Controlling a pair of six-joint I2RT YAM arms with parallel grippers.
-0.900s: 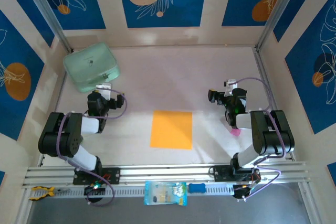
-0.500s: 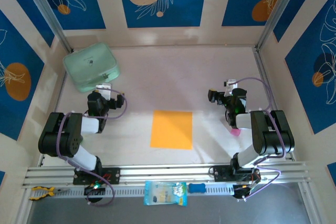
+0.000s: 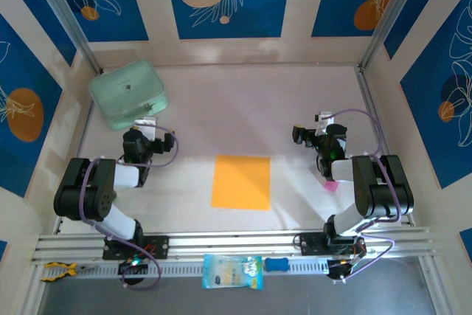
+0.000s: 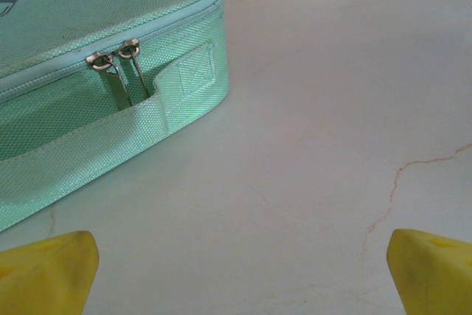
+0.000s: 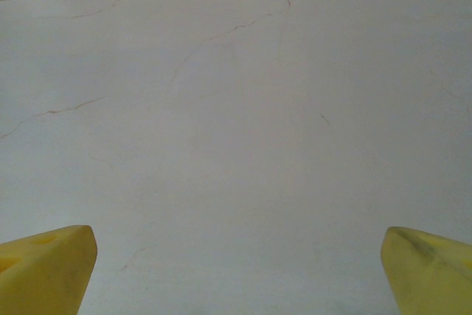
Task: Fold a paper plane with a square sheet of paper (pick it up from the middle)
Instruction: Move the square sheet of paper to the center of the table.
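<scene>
The square sheet of paper (image 3: 241, 181), orange-yellow and flat, lies on the table between the two arms, toward the near edge. My left gripper (image 3: 144, 125) rests to its left, close to the mint-green case, open with nothing between its yellow fingertips (image 4: 48, 271). My right gripper (image 3: 322, 120) sits to the paper's right, also open and empty, its yellow fingertips (image 5: 44, 267) spread wide over bare table. Neither gripper touches the paper.
A mint-green zipped case (image 3: 127, 94) stands at the back left, its zipper pulls (image 4: 118, 60) facing my left gripper. A pale blue packet (image 3: 232, 271) and a blue object (image 3: 277, 264) lie on the front rail. Patterned walls close in the table (image 3: 243, 101).
</scene>
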